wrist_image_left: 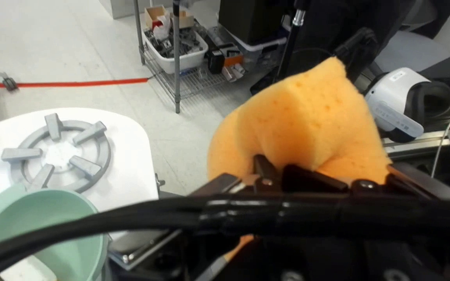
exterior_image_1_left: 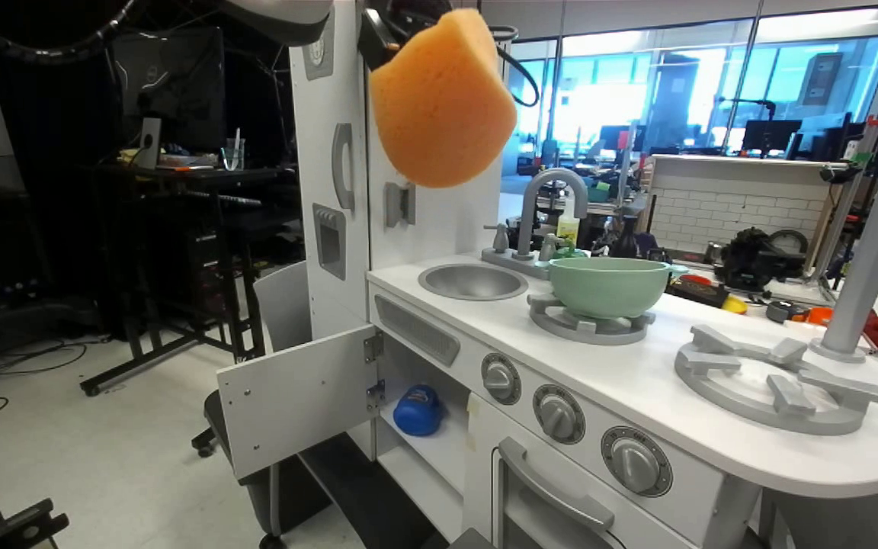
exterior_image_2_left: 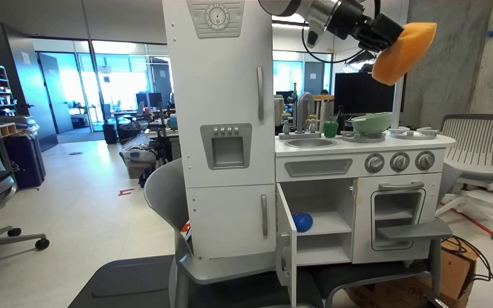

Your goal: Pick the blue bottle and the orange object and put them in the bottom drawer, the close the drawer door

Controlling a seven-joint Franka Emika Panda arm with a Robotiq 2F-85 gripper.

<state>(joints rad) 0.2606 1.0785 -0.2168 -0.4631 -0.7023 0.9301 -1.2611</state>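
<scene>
The orange object point(exterior_image_1_left: 443, 103), a soft sponge-like piece, is held high above the toy kitchen's counter; it also shows in an exterior view point(exterior_image_2_left: 405, 51) and in the wrist view point(wrist_image_left: 299, 113). My gripper point(exterior_image_2_left: 385, 38) is shut on it, and its fingers press into it in the wrist view point(wrist_image_left: 283, 171). A black cable covers part of the jaws there. The blue bottle point(exterior_image_1_left: 418, 412) lies on the upper shelf of the bottom drawer point(exterior_image_2_left: 330, 222), near the hinge side; it shows in both exterior views point(exterior_image_2_left: 302, 222). The drawer door point(exterior_image_1_left: 302, 400) stands swung open in both exterior views point(exterior_image_2_left: 287, 248).
A green bowl point(exterior_image_1_left: 610, 286) sits on a burner, with a second burner point(exterior_image_1_left: 778, 377) nearby. A grey faucet point(exterior_image_1_left: 553, 191) stands by the sink point(exterior_image_1_left: 473, 282). The tall white cupboard point(exterior_image_2_left: 225, 98) rises beside the counter. A grey post point(exterior_image_1_left: 877, 183) stands at the counter's end.
</scene>
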